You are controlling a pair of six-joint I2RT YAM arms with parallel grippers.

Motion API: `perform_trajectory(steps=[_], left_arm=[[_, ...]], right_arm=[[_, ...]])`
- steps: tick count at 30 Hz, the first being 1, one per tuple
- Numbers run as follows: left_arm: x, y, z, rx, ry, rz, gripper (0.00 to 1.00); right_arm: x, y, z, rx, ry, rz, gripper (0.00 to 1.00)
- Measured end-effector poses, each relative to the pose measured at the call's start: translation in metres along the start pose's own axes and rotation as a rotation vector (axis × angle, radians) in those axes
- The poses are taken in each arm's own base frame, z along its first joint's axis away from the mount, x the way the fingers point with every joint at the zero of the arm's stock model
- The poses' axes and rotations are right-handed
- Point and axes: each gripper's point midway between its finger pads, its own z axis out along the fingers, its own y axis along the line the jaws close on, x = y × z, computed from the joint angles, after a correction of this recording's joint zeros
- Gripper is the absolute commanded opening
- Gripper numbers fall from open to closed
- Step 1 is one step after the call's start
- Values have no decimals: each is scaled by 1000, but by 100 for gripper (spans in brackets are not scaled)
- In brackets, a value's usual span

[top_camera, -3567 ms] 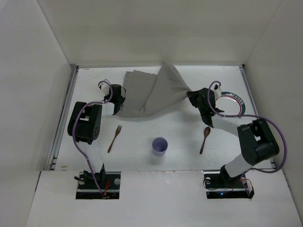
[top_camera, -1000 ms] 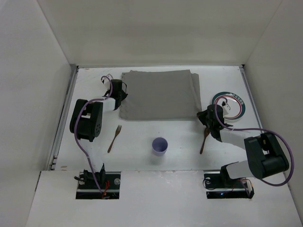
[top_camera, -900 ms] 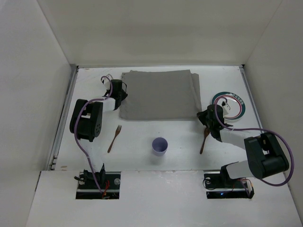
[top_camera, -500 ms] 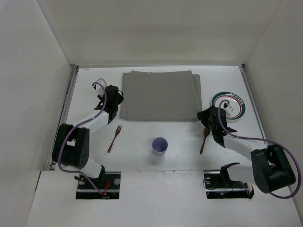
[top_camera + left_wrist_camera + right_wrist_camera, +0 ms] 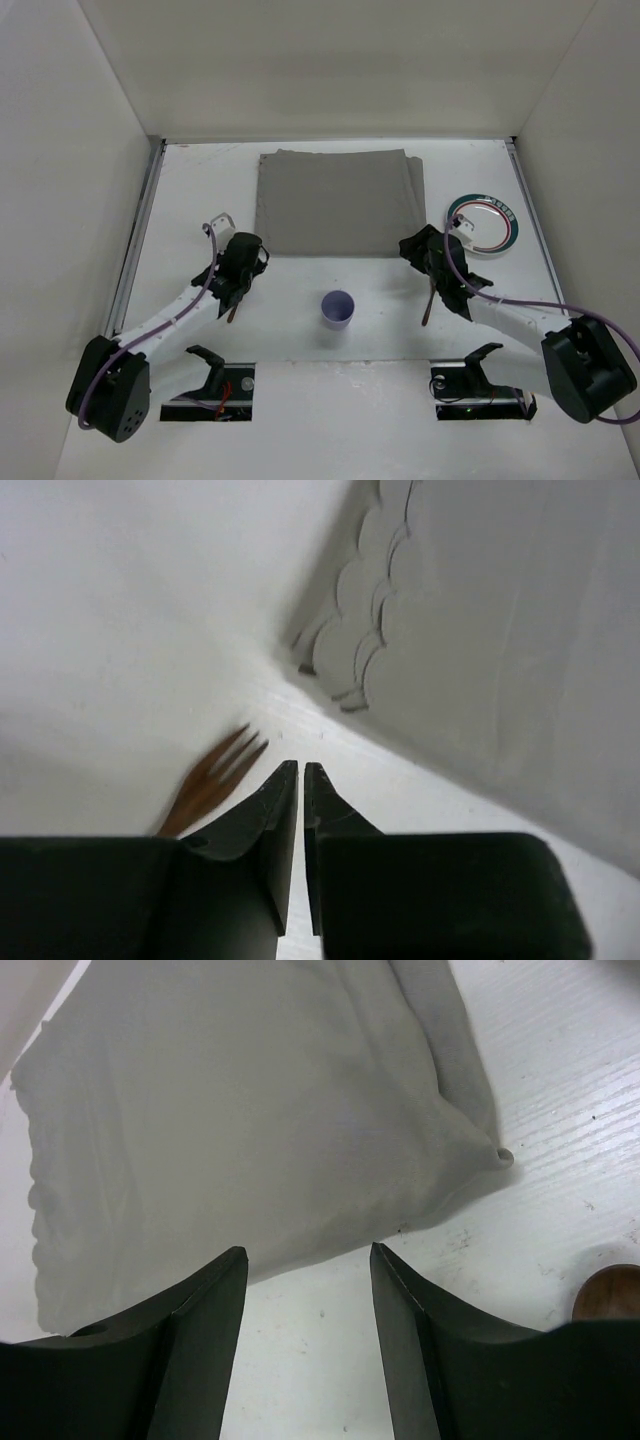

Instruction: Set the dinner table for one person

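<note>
Mat (image 5: 335, 200) lies flat, far-centre on the desk (image 5: 190, 190). Left end effector (image 5: 301, 765), jaws almost touching, holds nothing beside the fork (image 5: 215, 775); right end effector (image 5: 308, 1250) gapes empty (spoon (image 5: 607, 1295) adjacent). I advise opening left, then straddling the fork's handle.

The left arm (image 5: 165, 320) stretches low and forward from its base, angled toward the middle, with the left gripper (image 5: 240, 265) at its far end pressed together, only a hairline slit between its fingers (image 5: 270, 830). The right arm (image 5: 510, 315) also lies low, reaching inward and forward. The right gripper (image 5: 418, 246) is spread wide and holds nothing.
</note>
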Motion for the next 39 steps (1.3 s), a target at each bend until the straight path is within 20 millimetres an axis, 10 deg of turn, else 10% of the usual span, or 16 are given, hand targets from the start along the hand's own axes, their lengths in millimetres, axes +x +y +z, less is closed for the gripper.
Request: perform_trajectory(steps=[8,29,34,39], left_arm=[[72,43,4,-99,195,30,3],[48,92,4,-250,140,-90,18],[48,67,1,-171,145,-40,33],[34,-5,12,-21,127,-73,41]], right_arm=[[-2,1,0,-2,-18,-36,60],[-5,5,-1,-17,-30,-36,67],[8,-6,11,35,14,-18,68],[26,-18,25,98,70,33,67]])
